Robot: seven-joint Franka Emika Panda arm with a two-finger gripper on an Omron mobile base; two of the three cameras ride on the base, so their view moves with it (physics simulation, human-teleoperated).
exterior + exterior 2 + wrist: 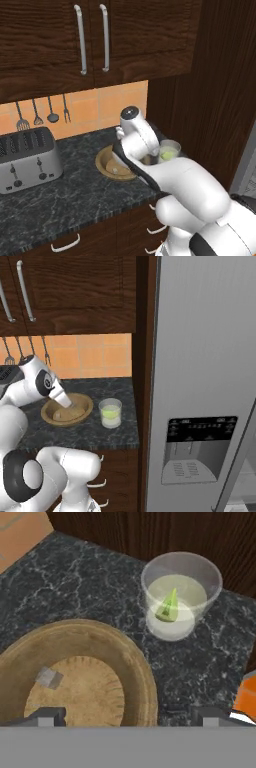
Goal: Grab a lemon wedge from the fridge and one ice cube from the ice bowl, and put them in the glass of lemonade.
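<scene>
In the left base view I see the arm rising from the lower right and bending over the dark marble tabletop [65, 192]. The ice bowl [107, 165] sits at the frame's centre, partly behind the arm, with the glass of lemonade [169, 151] just right of it, close to the dark wood wall. A silver toaster [27, 157] stands at the left edge, well apart from the bowl, and utensils [42, 112] hang on the orange tiles above it. The gripper itself is hidden behind the wrist here.

In the right base view the arm comes in from the lower left and its wrist points down over the ice bowl [80, 412]. The glass of lemonade [110, 413] stands just right of the bowl, apart from it, with a greenish piece in the liquid. The fridge [205, 381] fills the right half, its black dispenser panel [200, 448] at lower right.

In the hand view my gripper [127, 716] stands wide open and holds nothing; its fingertips [47, 716] show at the bottom edge, one over the bowl, the other over the tabletop. The ice bowl [132, 672] takes the lower left, with a pale ice cube [48, 677] lying inside. The glass of lemonade [200, 572] is at upper right, a lemon wedge [168, 607] floating in it.
</scene>
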